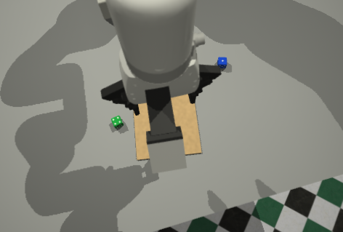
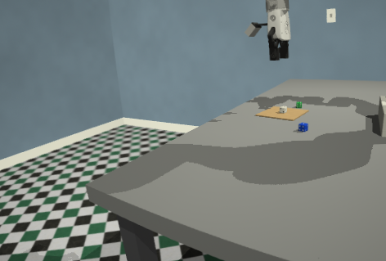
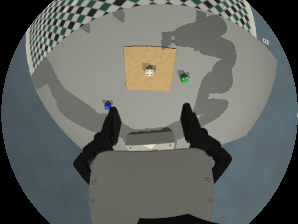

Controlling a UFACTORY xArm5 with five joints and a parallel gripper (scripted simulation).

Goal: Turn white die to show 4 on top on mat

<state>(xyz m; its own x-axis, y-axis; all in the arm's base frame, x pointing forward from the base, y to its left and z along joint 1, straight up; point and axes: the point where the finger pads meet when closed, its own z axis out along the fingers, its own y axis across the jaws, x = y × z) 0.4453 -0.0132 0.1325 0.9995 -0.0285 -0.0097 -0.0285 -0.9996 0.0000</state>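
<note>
The white die [image 2: 282, 110] lies on the tan mat [image 2: 282, 113], well inside its edges; it also shows in the wrist view [image 3: 149, 71] on the mat [image 3: 149, 70]. Its top face is too small to read. In the top view the arm hides the die, and only parts of the mat [image 1: 187, 127] show. My gripper [image 2: 278, 51] [image 3: 150, 112] hangs high above the mat, fingers spread wide and empty. The green die [image 1: 117, 121] lies on the table left of the mat. The blue die [image 1: 222, 62] lies on the table to the mat's right and farther back.
A pale block [image 2: 382, 116] stands at the right edge of the table in the exterior view. The table's edge [image 1: 254, 200] runs in front of the mat, with checkered floor beyond.
</note>
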